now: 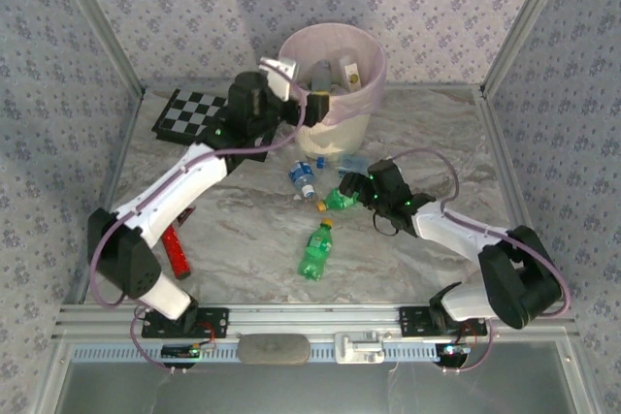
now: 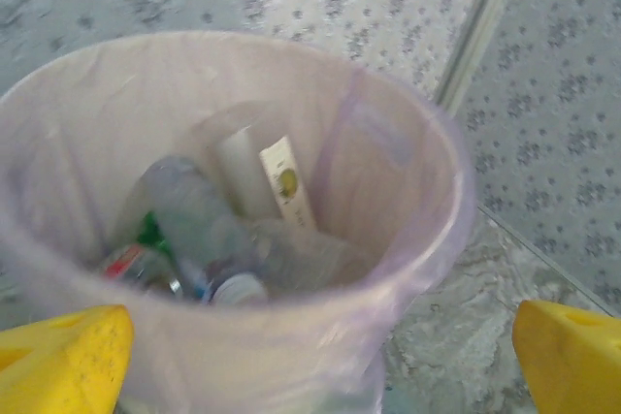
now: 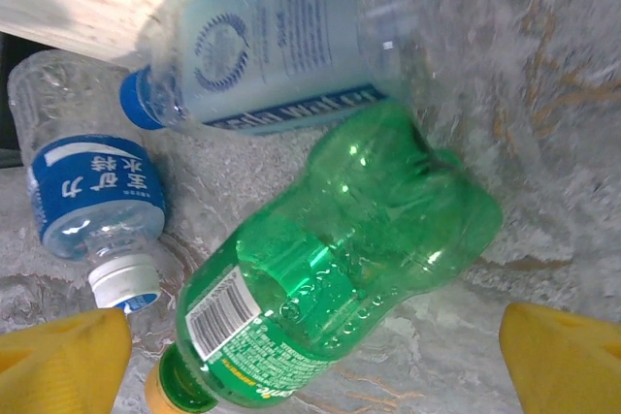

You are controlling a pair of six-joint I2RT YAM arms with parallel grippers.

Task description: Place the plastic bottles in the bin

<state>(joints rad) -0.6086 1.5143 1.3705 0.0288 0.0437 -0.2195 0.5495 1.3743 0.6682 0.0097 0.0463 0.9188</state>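
The table (image 1: 427,133) is seen from above and behind; bin (image 2: 388,191) and green bottle (image 3: 349,239), visible there too, are framed closely from the wrists.

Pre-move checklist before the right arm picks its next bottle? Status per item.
1. Right gripper open: ok.
2. Green bottle under it: ok, lying slantwise on the table.
3. Neighbours out of the grasp: not ok, clear bottle appears to touch the green one; blue-label bottle lies close beside.
4. Left gripper empty: ok, open over the bin.
5. Bin room: ok, bottles inside sit low.
6. Approach to bin free: not ok, left arm reaches to its rim.
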